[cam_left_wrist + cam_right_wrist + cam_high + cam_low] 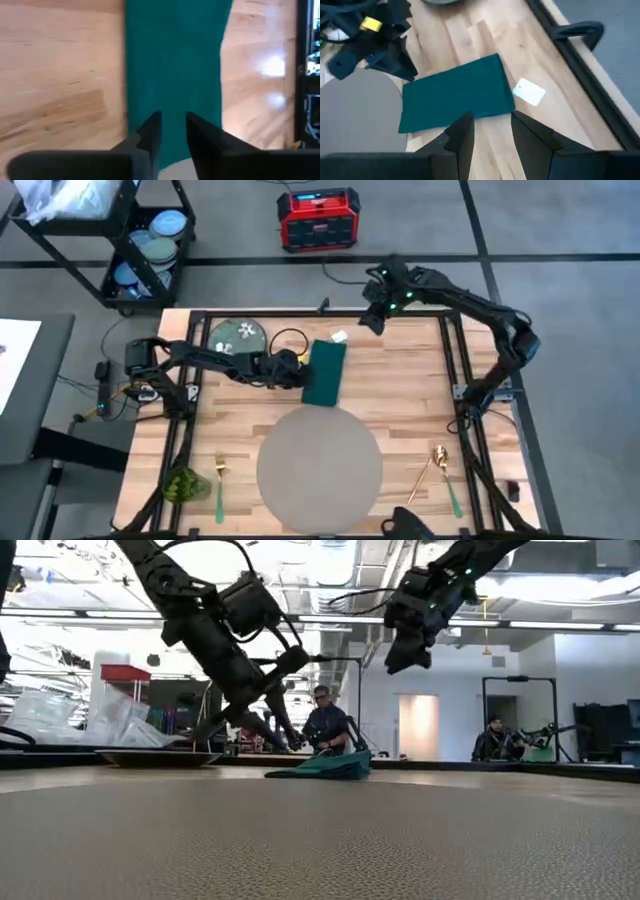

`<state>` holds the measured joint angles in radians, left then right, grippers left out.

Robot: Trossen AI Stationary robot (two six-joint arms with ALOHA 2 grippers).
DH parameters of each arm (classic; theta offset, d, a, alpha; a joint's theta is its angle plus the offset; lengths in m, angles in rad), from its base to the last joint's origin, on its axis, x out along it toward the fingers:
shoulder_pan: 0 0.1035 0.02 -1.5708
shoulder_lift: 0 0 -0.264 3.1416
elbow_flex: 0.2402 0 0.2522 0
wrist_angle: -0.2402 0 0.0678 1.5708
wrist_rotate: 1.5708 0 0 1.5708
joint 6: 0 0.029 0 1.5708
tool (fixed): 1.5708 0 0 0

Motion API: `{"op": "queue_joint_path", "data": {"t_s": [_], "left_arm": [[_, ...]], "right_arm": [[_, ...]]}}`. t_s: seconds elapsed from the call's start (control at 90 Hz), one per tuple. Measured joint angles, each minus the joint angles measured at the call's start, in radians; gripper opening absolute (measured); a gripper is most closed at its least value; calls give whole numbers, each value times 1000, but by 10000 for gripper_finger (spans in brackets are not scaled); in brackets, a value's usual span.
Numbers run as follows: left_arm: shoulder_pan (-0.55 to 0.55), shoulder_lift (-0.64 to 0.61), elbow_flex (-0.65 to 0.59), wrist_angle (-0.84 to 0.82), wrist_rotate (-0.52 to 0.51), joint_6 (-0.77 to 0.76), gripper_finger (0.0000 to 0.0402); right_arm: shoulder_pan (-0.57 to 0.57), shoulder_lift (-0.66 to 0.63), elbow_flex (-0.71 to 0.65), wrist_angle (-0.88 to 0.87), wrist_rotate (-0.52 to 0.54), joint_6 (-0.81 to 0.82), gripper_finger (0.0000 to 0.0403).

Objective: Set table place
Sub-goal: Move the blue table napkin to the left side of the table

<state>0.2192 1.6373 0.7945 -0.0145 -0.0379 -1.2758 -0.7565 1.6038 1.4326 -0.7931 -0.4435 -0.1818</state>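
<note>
Two tools are out over the far half of the worktop. The left tool sits low at the left edge of the napkin, fingers parted by a narrow gap with the cloth showing between them; whether it has pinched the cloth cannot be told. The right tool hangs high near the far edge, fingers apart and empty. To do this step well, I'd say catch only the napkin's edge, lift slightly, and keep it flat. The placemat lies at the near edge, centred, its far rim just beside the napkin. A plate sits in the far left corner. A fork and a spoon flank the mat, with open wood between
</note>
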Motion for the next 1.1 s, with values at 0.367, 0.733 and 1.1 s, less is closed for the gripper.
{"op": "queue_joint_path", "data": {"t_s": [0.367,0.733,1.1], "left_arm": [[-17,0,0,-69,39,-29,156],[-70,76,3,-4,41,-79,158],[-76,113,4,65,48,-138,154]], "right_arm": [[-39,-91,0,-6,0,6,118],[-37,-98,0,-14,0,6,118],[-37,-98,0,-16,0,10,118]]}}
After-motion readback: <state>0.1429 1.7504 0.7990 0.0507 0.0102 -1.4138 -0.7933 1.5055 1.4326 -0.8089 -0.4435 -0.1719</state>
